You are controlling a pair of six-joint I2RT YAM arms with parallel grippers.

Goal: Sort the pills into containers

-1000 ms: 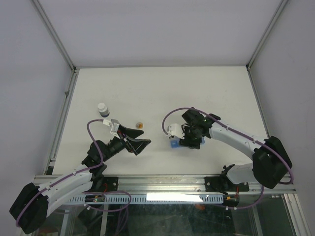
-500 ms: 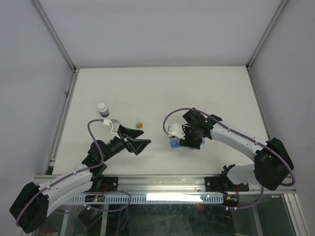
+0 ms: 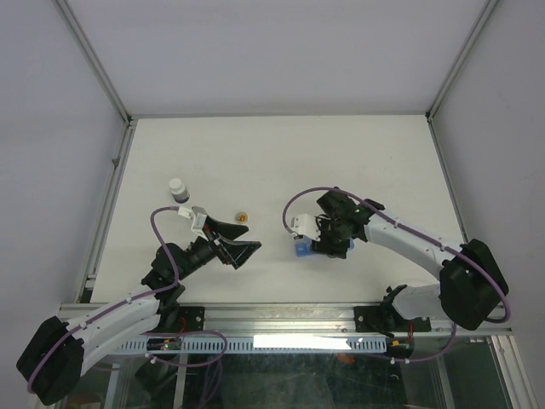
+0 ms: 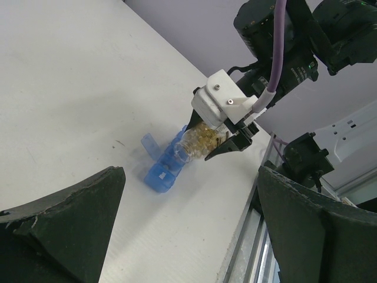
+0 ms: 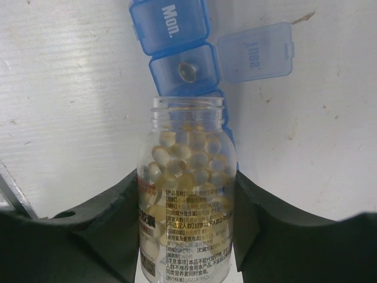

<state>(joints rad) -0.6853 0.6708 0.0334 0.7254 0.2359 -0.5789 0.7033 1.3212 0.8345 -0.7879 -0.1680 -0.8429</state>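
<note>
Nothing has moved: the right claw (image 3: 317,244) stays clamped on the pill bottle (image 5: 187,194) tipped at the blue organiser strip (image 5: 171,26) at the desk's (image 3: 272,153) five o'clock, the left claw (image 3: 241,242) gapes apart, and only the right wrist view shows a pill (image 5: 187,71) inside.

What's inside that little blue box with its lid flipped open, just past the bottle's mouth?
One small pale pill lies in the open compartment. The bottle covers the compartments nearer the camera, and the Mon compartment has its lid shut, so their contents cannot be seen.
</note>
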